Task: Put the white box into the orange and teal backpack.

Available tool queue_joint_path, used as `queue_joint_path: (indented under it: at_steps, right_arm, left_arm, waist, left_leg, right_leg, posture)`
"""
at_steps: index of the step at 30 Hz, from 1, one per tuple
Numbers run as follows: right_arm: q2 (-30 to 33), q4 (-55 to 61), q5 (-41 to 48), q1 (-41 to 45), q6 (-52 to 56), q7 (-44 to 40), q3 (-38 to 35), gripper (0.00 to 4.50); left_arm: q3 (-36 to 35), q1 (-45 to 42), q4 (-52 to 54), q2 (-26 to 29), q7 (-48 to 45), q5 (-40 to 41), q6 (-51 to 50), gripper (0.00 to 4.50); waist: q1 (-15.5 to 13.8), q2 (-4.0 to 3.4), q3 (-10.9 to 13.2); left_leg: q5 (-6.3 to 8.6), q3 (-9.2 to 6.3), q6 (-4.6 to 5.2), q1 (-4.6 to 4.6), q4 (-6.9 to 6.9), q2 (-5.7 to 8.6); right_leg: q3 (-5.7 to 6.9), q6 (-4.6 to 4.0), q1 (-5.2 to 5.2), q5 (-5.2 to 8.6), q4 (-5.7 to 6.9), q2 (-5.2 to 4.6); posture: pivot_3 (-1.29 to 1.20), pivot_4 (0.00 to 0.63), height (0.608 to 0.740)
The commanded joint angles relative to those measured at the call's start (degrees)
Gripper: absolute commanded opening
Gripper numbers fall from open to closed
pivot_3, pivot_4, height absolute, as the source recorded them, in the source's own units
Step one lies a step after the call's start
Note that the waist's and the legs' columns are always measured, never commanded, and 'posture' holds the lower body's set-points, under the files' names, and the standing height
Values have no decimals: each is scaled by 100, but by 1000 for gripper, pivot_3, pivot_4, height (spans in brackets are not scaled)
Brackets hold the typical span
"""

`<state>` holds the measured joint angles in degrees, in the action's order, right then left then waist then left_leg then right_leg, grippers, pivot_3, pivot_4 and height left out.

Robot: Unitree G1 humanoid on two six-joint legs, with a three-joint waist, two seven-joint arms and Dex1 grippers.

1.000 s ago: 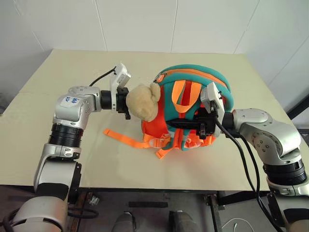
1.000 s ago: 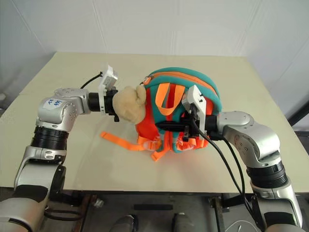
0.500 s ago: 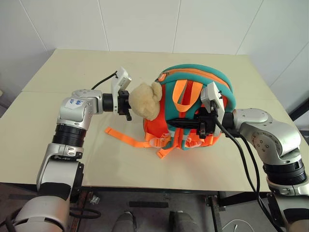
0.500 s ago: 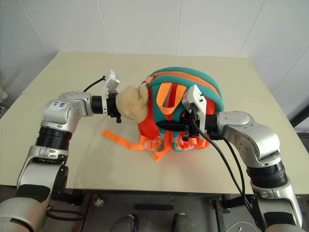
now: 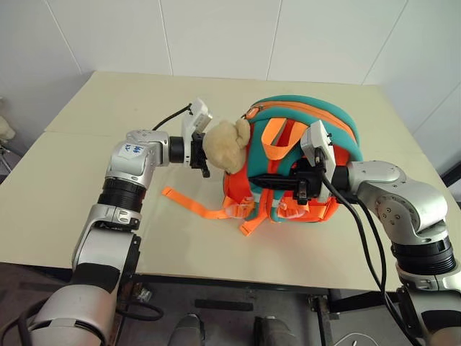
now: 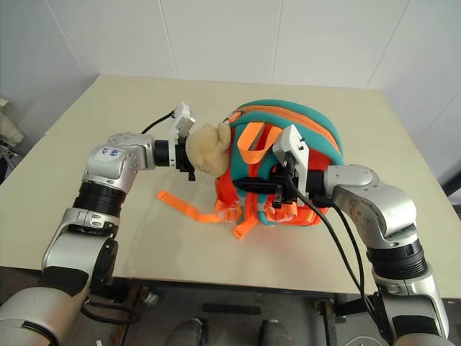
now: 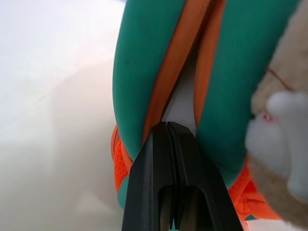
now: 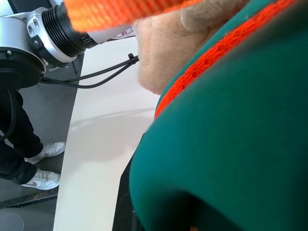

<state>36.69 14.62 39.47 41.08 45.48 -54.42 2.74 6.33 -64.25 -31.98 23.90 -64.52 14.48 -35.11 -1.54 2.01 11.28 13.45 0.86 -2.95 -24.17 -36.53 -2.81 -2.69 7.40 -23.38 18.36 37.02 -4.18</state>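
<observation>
As the left end effector (image 7: pixel 166 126) has edged in along the zip line of the orange and teal backpack (image 5: pixel 317 122), its fingers sit pressed together there, probably pushing the white box further in. The right end effector (image 5: pixel 263 180) stays pressed together against the backpack on the table (image 5: pixel 108 94). The white box (image 7: pixel 180 98) seems to be inside.

A cream table (image 5: pixel 86 187) stands against white tiled walls (image 5: pixel 216 36) above a grey floor (image 8: pixel 29 134).

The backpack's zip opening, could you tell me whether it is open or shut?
Partly open: in the left wrist view, the orange and teal backpack's orange-edged lips part, with something white between them.
</observation>
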Motion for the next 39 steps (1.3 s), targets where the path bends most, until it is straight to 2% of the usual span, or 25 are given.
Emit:
queue_joint_path:
  at_steps: [1, 5, 10, 17, 22, 26, 31, 34, 37, 39]
  right_arm:
    - [-24, 224, 64, 18, -45, -6, -84, 0]
    - [-47, 194, 42, 29, -72, -16, -76, 0]
    - [-100, 128, 12, 71, -103, -27, -52, 0]
    - [-123, 118, -9, 84, -110, -51, -49, 0]
    - [-123, 88, -22, 102, -116, -77, -40, 0]
    - [-111, 56, -37, 128, -120, -116, -23, 0]
    - [-77, 22, -55, 154, -133, -168, -29, 0]
    - [-70, 34, -66, 149, -135, -192, -37, 0]
    - [-74, 54, -65, 140, -127, -197, -55, 0]
    - [-70, 67, -67, 132, -121, -196, -59, 0]
  left_arm:
    - [737, 258, 248, -139, -430, -255, -107, 34]
    - [906, 408, 314, -44, -417, -487, -108, 34]
    - [545, 330, 465, 106, -219, -417, -193, 34]
    - [-311, 338, 1270, 792, -94, 86, -715, 34]
    - [-787, 647, 1894, 1290, -31, 444, -1068, 34]
    - [-1031, 1101, 2527, 1824, -145, 801, -1595, 853]
    - [-1666, 1613, 3493, 2235, -100, 1640, -2359, 2452]
    - [-1941, 1963, 4084, 2339, -231, 2312, -2773, 3425]
    - [-2058, 2223, 4366, 2401, -227, 2656, -2868, 4377]
    - [-2028, 2239, 4350, 2363, -72, 2675, -2760, 4477]
  waist:
    - [0, 0, 0]
    - [-6, -1, -1]
    - [20, 0, -1]
    - [176, -1, 0]
    - [304, -1, 0]
    - [360, -1, 0]
    - [321, -1, 1]
    - [320, -1, 0]
    - [320, -1, 0]
    - [322, -1, 1]
  left_leg:
    - [0, 0, 1, 0, 0, 1]
    - [1, -4, 1, 0, 1, 1]
    - [2, -8, 3, 2, -3, 1]
    - [1, -8, 2, -1, 2, -1]
    - [-2, -7, -4, 0, 23, -5]
    - [-3, 0, -5, 2, 33, -7]
    - [-4, -2, -8, 0, 31, -8]
    - [-4, -1, -7, 2, 32, -8]
    - [-4, -2, -8, 3, 32, -8]
    - [-5, -2, -8, 3, 30, -8]
  right_leg:
    - [0, 0, 1, 0, -1, 0]
    - [3, 0, 3, 0, -4, -1]
    - [6, 0, 9, 0, -4, -2]
    - [5, 0, 0, 0, -2, -1]
    - [4, -2, -9, 1, -1, 1]
    - [-2, -2, -14, 1, 0, 1]
    - [0, -4, -15, 3, -2, 1]
    - [-2, -5, -14, 3, -2, 0]
    - [-1, -5, -15, 3, 1, 1]
    - [-2, -6, -15, 3, 4, 1]
  posture:
    - [0, 150, 740]
    - [0, 150, 740]
    - [0, 150, 740]
    - [0, 150, 740]
    - [0, 150, 740]
    - [0, 150, 740]
    - [0, 150, 740]
    - [0, 150, 740]
    - [0, 150, 740]
    - [0, 150, 740]
